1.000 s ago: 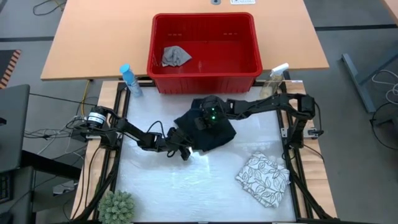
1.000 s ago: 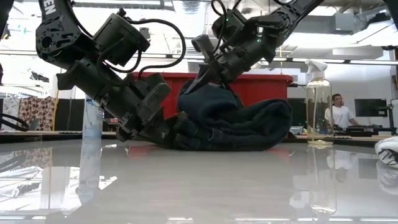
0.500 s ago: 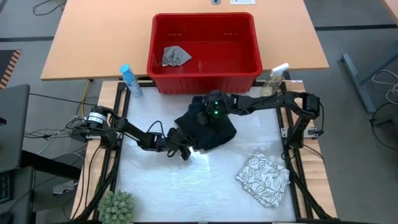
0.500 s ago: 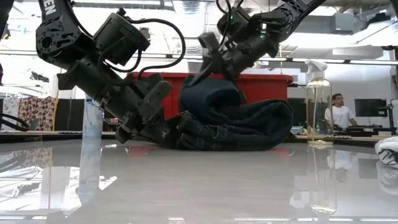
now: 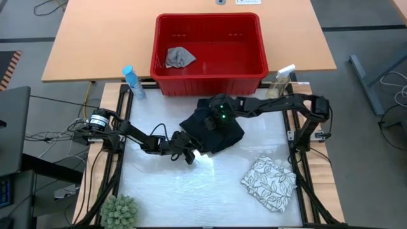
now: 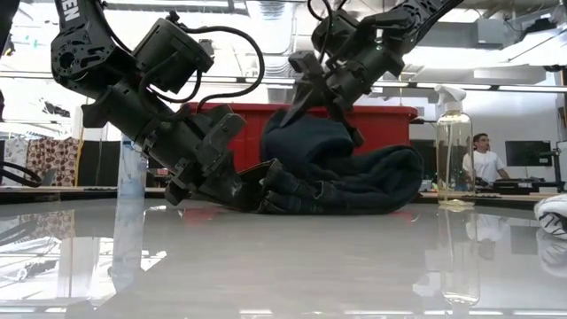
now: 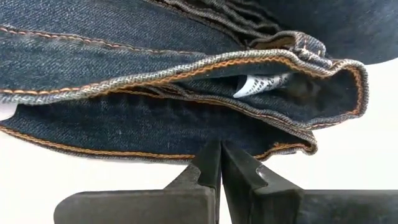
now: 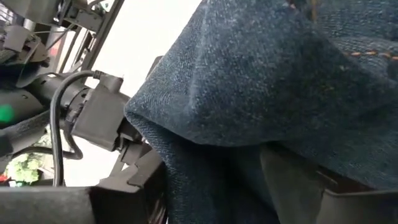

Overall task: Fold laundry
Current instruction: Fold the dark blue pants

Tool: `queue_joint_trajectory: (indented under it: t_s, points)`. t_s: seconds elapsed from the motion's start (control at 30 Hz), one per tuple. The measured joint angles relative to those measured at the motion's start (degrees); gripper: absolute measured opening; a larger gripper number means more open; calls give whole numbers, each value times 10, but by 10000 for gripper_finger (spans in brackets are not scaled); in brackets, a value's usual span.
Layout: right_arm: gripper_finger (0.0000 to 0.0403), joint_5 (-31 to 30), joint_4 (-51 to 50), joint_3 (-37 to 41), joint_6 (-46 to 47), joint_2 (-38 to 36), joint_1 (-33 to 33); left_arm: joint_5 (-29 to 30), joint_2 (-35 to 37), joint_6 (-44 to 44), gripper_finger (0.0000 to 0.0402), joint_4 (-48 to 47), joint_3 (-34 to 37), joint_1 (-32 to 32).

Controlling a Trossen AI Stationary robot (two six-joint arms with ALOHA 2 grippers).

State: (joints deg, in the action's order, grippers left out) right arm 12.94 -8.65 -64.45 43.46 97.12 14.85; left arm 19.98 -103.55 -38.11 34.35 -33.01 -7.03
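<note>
We're seeing the red basket [image 5: 254, 60] sitting past the table's far edge with just the small grey cloth [image 5: 180, 56] lying in it. The jeans [image 5: 219, 135] are bunching in a dark folded heap mid-table, orange stitching showing, while the leaf-print cloth [image 5: 269, 183] is lying folded near the right corner. Our left gripper [image 6: 252, 188] is pinching the heap's near-left edge fully closed, and the right gripper [image 6: 326, 96] is hanging spread open right over the top fold, gripping nothing.

Bright overhead light; glare on table [image 5: 191, 191].
</note>
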Motion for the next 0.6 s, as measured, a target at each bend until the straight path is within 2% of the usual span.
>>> queue_joint_trajectory:
  t_s: [0.6]
  points:
    - [249,4,-123,0,-65,-80,19,-8,0,-12,0,1,0,0]
